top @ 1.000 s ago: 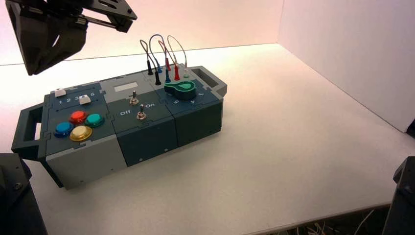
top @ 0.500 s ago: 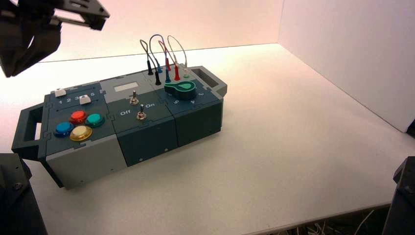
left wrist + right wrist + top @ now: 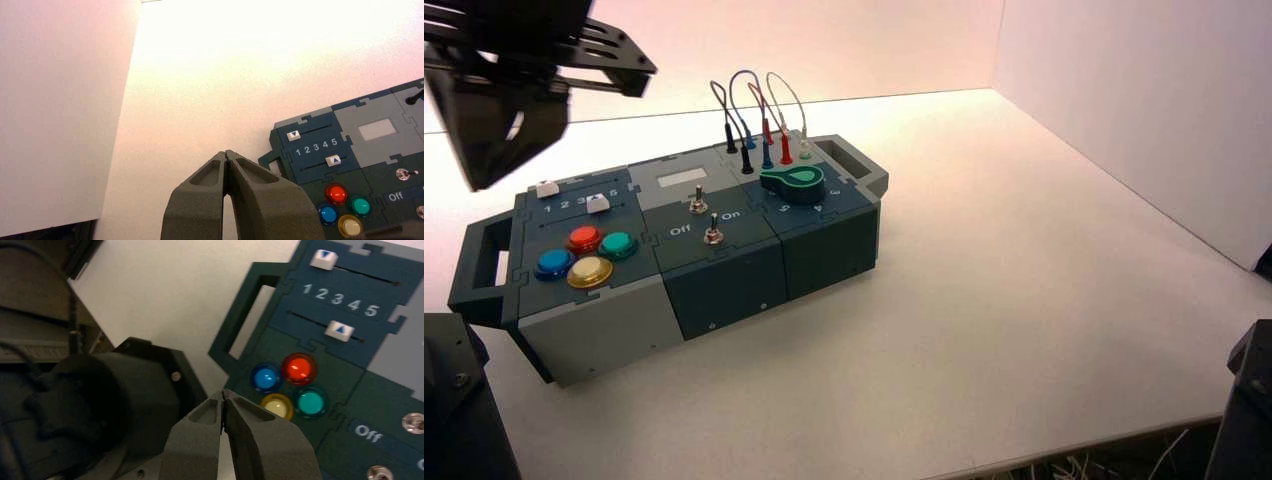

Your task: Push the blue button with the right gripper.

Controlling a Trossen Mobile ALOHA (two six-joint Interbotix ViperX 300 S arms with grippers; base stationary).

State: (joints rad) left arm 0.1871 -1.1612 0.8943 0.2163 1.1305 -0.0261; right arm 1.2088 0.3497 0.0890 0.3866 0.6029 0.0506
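Over the box's (image 3: 724, 280) left end, your right gripper (image 3: 476, 183) hangs with fingers pressed together, the blue button (image 3: 265, 377) below and just beyond its tip, leftmost of four; left gripper (image 3: 226, 153), likewise closed, waits aside.

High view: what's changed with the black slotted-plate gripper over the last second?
The right gripper swung out left, then came back right and lower. It now hangs shut above the left end of the grey-and-teal box, touching nothing. The round blue button and the box stayed put; the left arm shifted and turned a little.

White table (image 3: 1024, 300) w/ control box (image 3: 724, 275) on it
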